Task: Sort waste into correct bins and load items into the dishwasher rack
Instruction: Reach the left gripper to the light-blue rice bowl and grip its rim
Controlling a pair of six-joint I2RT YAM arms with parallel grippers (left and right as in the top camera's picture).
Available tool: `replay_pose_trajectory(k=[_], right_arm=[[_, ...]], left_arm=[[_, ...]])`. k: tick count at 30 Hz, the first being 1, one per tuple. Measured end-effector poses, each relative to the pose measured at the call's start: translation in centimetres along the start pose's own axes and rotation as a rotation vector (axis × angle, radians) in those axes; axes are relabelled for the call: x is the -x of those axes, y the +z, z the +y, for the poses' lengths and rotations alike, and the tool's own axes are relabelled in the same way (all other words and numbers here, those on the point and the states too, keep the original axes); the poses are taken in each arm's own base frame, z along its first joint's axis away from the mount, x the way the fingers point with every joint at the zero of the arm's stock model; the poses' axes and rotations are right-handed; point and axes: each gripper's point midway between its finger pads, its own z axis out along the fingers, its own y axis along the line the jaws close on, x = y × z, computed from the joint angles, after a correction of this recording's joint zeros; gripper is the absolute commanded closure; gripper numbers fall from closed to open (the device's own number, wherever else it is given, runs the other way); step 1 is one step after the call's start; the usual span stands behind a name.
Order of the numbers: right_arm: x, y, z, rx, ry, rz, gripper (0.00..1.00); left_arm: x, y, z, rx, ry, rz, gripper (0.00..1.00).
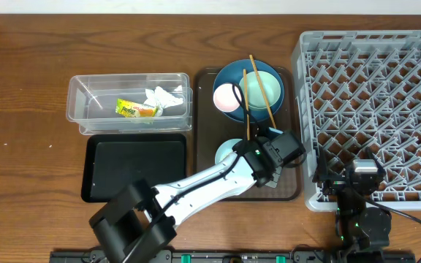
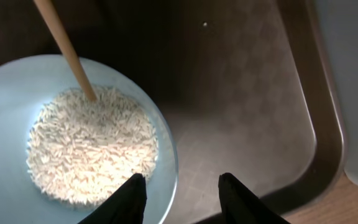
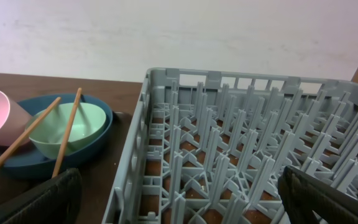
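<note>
Left wrist view: left hand point(image 2: 182, 185) half open, empty, straddling the near rim of the light blue bowl point(image 2: 5, 87) of rice point(image 2: 86, 149); right hand point(image 3: 179, 199) wide open, empty.

You have a dark blue bowl point(image 1: 229, 73) holding a mint green bowl point(image 1: 271, 84) and pale pink cup point(image 1: 227, 98); nearer, white rice point(image 2: 92, 146) in a light blue bowl point(image 2: 5, 93). Beneath, a brown tray point(image 2: 247, 112); right, a grey latticed rack point(image 1: 386, 95); left, a black tray point(image 1: 134, 168).

The left arm point(image 1: 203, 181) is white with black joints, the right arm point(image 1: 362, 219) wholly black.
</note>
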Motion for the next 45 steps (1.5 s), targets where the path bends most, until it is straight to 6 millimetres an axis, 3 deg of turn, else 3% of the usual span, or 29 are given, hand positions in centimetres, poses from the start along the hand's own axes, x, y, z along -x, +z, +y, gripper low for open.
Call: replay_pose_trajectory(k=[6, 13, 22, 36, 45], right_arm=[[0.0, 0.0, 0.0, 0.0, 0.0, 0.0, 0.01], [0.0, 0.0, 0.0, 0.0, 0.0, 0.0, 0.01], [0.0, 0.0, 0.0, 0.0, 0.0, 0.0, 0.01], [0.0, 0.0, 0.0, 0.0, 0.0, 0.0, 0.01], [0.0, 0.0, 0.0, 0.0, 0.0, 0.0, 0.01]], left_arm=[[-0.2, 1.2, 0.4, 0.031, 0.003, 0.01, 0.6], [-0.8, 2.7, 0.9, 0.068, 0.007, 0.035, 0.69], [-2.1, 2.5, 2.0, 0.116, 0.018, 0.087, 0.7], [-5.1, 1.2, 6.3, 0.31, 0.064, 0.206, 0.71], [-5.0, 0.8, 6.7, 0.318, 0.061, 0.203, 0.61]])
